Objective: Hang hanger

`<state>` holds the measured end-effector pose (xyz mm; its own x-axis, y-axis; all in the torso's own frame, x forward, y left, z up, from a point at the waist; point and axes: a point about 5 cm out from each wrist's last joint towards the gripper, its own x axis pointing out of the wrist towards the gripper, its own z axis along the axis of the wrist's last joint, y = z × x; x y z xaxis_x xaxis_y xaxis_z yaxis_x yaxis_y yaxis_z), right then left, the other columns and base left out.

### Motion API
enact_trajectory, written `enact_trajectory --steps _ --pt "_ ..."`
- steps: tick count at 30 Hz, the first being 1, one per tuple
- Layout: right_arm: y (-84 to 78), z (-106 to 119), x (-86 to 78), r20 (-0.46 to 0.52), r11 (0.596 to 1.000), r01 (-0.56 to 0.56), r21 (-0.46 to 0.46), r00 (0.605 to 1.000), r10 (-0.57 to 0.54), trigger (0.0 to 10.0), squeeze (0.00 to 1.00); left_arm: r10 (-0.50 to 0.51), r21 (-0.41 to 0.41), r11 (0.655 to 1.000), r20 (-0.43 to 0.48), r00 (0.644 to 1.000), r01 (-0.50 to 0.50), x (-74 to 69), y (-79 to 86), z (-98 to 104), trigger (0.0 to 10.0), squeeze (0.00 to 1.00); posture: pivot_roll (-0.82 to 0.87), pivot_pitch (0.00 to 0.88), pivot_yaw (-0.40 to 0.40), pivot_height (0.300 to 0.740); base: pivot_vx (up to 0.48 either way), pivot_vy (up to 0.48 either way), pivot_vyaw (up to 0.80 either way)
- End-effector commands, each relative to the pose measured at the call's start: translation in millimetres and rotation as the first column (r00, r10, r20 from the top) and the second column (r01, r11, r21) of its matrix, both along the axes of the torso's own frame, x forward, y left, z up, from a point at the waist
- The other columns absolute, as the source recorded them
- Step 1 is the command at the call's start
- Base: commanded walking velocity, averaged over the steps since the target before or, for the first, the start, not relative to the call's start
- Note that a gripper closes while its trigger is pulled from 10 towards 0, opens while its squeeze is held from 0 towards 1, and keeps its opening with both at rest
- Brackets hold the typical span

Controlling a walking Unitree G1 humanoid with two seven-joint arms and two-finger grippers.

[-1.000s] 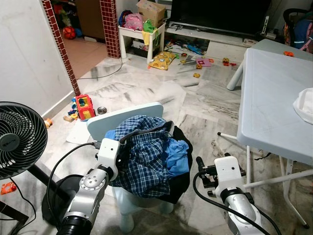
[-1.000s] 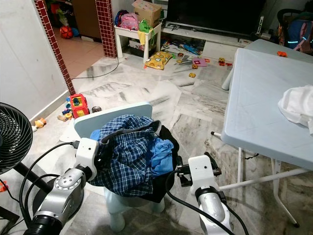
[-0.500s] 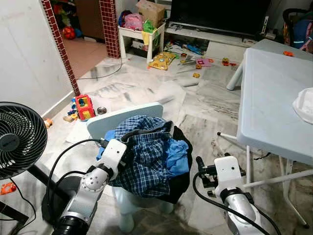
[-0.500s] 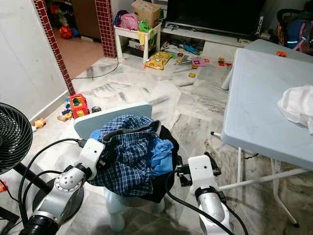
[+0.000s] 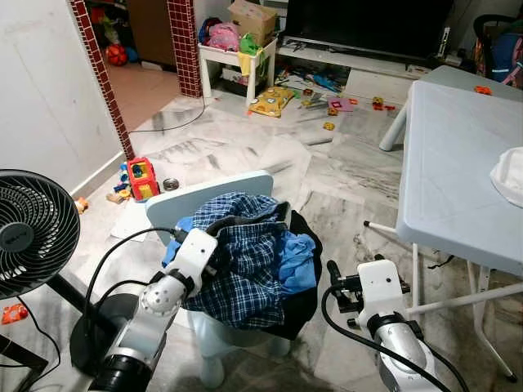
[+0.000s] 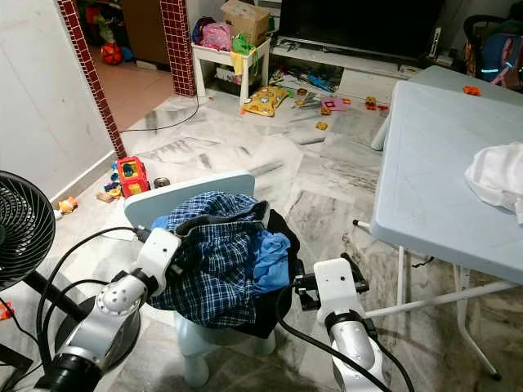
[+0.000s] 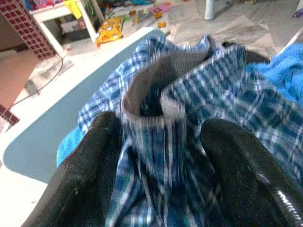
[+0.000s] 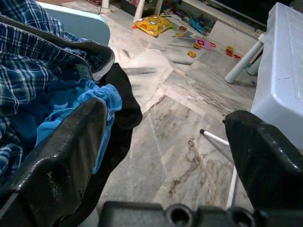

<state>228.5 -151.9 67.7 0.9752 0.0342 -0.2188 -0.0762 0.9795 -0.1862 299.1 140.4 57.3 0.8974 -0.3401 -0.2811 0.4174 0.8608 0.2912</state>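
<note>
A pale blue chair stands on the marble floor, piled with clothes: a blue plaid shirt on top, a bright blue cloth to its right, a black garment draped down the right side. Left gripper is at the left side of the pile; its 2 black fingers stand apart with a fold of the plaid shirt and its grey collar band between them, cloth touching both inner faces, so spread around the shirt, not clamped. Wrist image is motion-blurred at the cloth. Right gripper hangs just right of the chair, beside the black garment; its 2 fingers are wide apart with only floor between them, nothing held. No hanger can be made out in the pile; cannot tell where it is. A white folding table stands to the right, with a white cloth on its right part. A black fan stands at the left. Toys lie near a brick-patterned pillar; more toys are scattered before a small white table at the back.
</note>
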Motion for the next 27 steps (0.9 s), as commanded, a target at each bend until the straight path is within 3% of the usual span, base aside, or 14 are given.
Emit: enact_trajectory --steps 1,8,19,20,21,22,23,24,26,27 --pt "1.0 0.2 1.7 0.006 1.000 -0.007 -0.002 1.000 0.007 10.0 0.00 0.006 -0.001 1.000 0.015 1.000 -0.006 3.5 -1.1 3.1 10.0 0.00 0.04 0.000 -0.055 0.740 0.000 0.000 0.00" --pt "2.0 -0.4 1.4 0.005 1.000 -0.008 -0.001 1.000 0.008 10.0 0.00 0.018 0.007 1.000 -0.002 1.000 -0.018 9.5 -1.7 2.9 10.0 0.00 0.04 0.000 -0.050 0.740 0.000 0.000 0.00" --pt "2.8 -1.4 0.9 0.003 1.000 -0.010 0.000 1.000 0.010 10.0 0.00 0.026 -0.007 1.000 -0.053 0.998 -0.026 6.5 -2.6 -6.3 10.0 0.00 0.04 0.000 -0.051 0.740 0.000 0.000 0.00" --pt "2.9 -1.3 1.1 0.003 1.000 -0.011 0.000 1.000 0.011 10.0 0.00 0.035 -0.016 0.999 -0.071 0.997 -0.036 6.8 -3.1 -8.2 9.0 0.00 0.04 0.000 -0.050 0.740 0.000 0.000 0.00" --pt "3.0 -1.3 1.2 0.004 1.000 -0.012 -0.001 1.000 0.012 10.0 0.00 0.041 -0.023 0.999 -0.085 0.996 -0.043 7.0 -3.5 -9.6 9.0 0.00 0.04 0.000 -0.050 0.740 0.000 0.000 0.00" --pt "2.9 -1.1 1.5 0.005 1.000 -0.012 -0.001 1.000 0.012 10.0 0.00 0.042 -0.026 0.999 -0.095 0.995 -0.045 7.1 -4.2 -10.9 4.1 0.00 0.04 0.000 -0.049 0.740 0.000 0.000 0.00" --pt "2.6 -0.7 1.9 0.006 1.000 -0.012 -0.003 1.000 0.012 10.0 0.00 0.039 -0.029 0.999 -0.098 0.994 -0.042 7.3 -5.4 -11.5 3.3 0.00 0.03 0.000 -0.047 0.740 0.000 0.000 0.00" --pt "2.4 -0.6 2.0 0.006 1.000 -0.012 -0.003 1.000 0.012 10.0 0.00 0.036 -0.031 0.999 -0.096 0.995 -0.039 7.4 -5.9 -11.4 3.3 0.00 0.03 0.000 -0.047 0.740 0.000 0.000 0.00" --pt "1.9 -0.3 1.8 0.007 1.000 -0.009 -0.005 1.000 0.009 10.0 0.00 0.031 -0.038 0.999 -0.096 0.995 -0.035 7.8 -7.4 -11.1 0.0 0.00 0.03 0.000 -0.046 0.740 0.000 0.000 0.00" --pt "1.7 -0.4 1.5 0.007 1.000 -0.009 -0.005 1.000 0.009 10.0 0.00 0.030 -0.039 0.999 -0.096 0.995 -0.034 8.1 -8.0 -11.1 0.0 0.00 0.03 0.000 -0.046 0.740 0.000 0.000 0.00"
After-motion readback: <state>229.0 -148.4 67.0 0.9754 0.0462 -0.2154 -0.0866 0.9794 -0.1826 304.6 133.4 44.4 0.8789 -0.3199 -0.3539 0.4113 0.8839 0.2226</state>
